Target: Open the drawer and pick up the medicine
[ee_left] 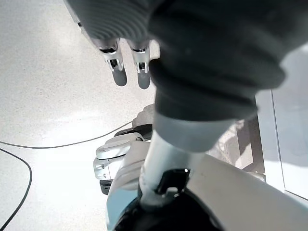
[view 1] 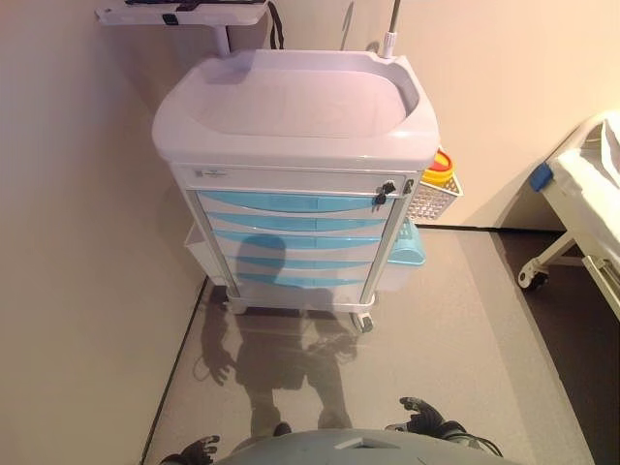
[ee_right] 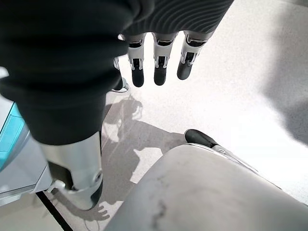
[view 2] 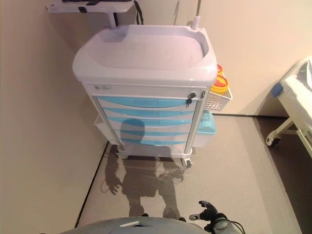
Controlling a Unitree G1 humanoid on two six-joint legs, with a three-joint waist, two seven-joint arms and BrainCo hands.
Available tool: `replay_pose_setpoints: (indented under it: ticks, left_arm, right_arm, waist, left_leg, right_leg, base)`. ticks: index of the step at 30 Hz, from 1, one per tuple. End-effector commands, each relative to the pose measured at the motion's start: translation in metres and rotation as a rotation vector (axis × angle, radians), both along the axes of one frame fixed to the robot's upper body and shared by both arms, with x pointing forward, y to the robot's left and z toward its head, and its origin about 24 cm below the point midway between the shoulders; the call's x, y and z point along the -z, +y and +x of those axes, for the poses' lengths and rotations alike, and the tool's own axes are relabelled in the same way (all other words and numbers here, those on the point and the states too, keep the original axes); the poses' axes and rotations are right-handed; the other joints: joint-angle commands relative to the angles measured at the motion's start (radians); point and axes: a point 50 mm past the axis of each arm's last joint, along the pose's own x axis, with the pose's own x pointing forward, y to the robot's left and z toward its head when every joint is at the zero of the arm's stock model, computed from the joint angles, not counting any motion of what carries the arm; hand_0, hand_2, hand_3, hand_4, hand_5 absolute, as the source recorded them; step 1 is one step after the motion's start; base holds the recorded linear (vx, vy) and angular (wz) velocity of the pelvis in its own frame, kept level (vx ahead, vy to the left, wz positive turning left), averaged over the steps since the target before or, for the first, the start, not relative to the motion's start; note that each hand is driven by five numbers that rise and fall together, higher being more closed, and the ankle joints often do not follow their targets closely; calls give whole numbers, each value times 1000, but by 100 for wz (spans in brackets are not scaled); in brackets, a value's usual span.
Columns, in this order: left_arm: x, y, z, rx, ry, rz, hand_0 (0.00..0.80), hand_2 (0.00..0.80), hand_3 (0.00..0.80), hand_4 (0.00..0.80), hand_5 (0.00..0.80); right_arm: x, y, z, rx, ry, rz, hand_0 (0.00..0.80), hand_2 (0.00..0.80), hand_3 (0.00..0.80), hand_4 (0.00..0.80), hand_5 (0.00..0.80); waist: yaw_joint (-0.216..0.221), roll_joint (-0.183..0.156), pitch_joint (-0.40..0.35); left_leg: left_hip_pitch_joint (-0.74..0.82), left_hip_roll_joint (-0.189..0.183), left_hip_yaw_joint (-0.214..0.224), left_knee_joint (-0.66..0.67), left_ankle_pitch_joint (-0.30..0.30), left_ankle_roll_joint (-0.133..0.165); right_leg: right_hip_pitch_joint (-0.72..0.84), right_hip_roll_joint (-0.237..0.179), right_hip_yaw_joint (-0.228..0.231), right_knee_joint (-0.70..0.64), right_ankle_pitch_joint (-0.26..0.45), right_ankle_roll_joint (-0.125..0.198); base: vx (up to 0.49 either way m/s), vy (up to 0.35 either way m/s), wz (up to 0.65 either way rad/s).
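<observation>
A white medical cart [view 1: 295,107] stands ahead against the wall, with several blue drawers, all closed. The top drawer [view 1: 291,201] has a lock with a key [view 1: 385,193] at its right end. No medicine shows in any view. My left hand [view 1: 197,449] hangs low at the bottom left, far from the cart, its fingers [ee_left: 128,62] straight and empty. My right hand [view 1: 423,418] hangs low at the bottom right, its fingers [ee_right: 160,60] straight and empty.
A white wire basket [view 1: 435,195] with a yellow and red container hangs on the cart's right side, with a blue bin [view 1: 409,244] below it. A bed [view 1: 587,199] on castors stands at the right. A shelf [view 1: 184,13] stands on a post at the cart's back left.
</observation>
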Motion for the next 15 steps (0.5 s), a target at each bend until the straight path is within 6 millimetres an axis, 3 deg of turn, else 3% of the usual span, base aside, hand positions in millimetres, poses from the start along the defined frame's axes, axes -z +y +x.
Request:
replay_pose_setpoints:
  ticks: [1, 15]
  left_arm:
    - [-1, -38, 50, 38, -128, -127, 0, 0, 0, 0, 0]
    - [-2, -31, 48, -58, -138, -104, 0, 0, 0, 0, 0]
  right_arm:
    - [-4, 13, 22, -56, -52, 31, 0, 0, 0, 0, 0]
    - [-3, 11, 17, -68, -52, 21, 0, 0, 0, 0, 0]
  waist:
    - [-19, -11, 38]
    - [-37, -11, 71]
  left_leg:
    - [41, -47, 7, 19, -110, 34]
    - [14, -41, 30, 53, -120, 41]
  right_leg:
    - [-6, -6, -7, 64, -7, 37]
    - [-45, -13, 14, 106, -14, 38]
  base:
    - [0, 0, 0]
    - [56, 15, -4]
